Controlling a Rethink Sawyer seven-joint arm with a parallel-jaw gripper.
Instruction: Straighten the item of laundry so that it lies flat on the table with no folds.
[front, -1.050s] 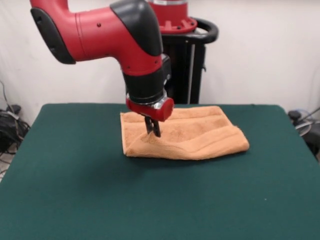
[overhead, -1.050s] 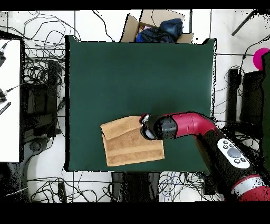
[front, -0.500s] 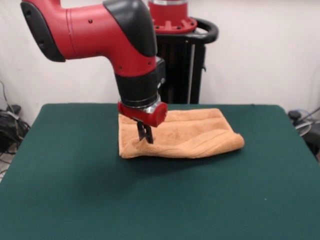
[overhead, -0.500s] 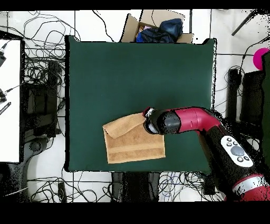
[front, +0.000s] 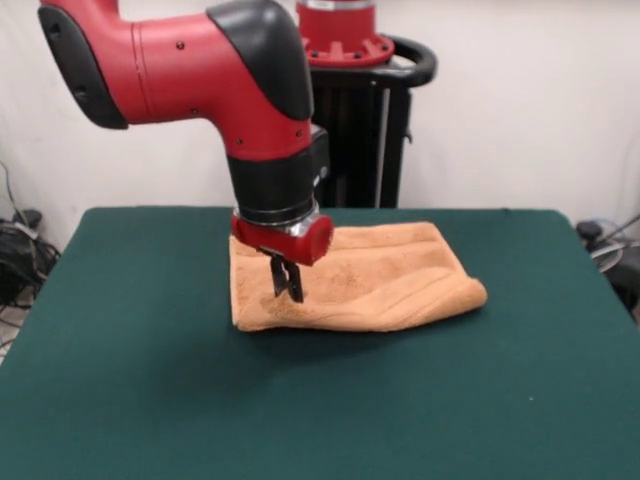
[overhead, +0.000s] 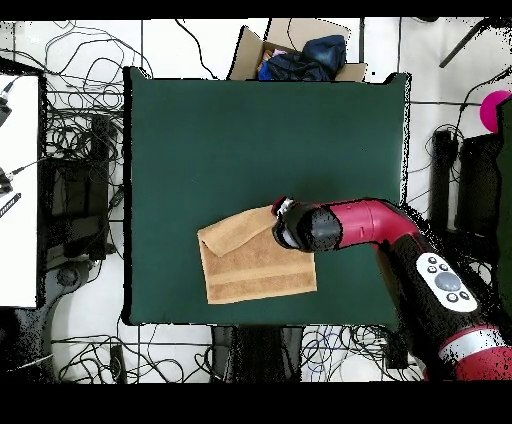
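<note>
Towel (front: 380, 285): orange-tan terry, lying on the table's half nearer the robot in the overhead view (overhead: 250, 262), doubled over on itself, with a rounded fold along its front edge in the front view and ridges across its top.
Table (front: 150, 400): dark green top, bare in front of the towel and much wider than it.
Gripper (front: 286, 290): pointing straight down over the towel's left part in the front view; the two dark fingers sit close together with their tips against the raised cloth, apparently pinching it.
Arm (front: 200, 70): red and black, coming in from the upper left in the front view.
Cardboard box (overhead: 295, 50): beyond the table's far edge in the overhead view, holding dark cloth.
</note>
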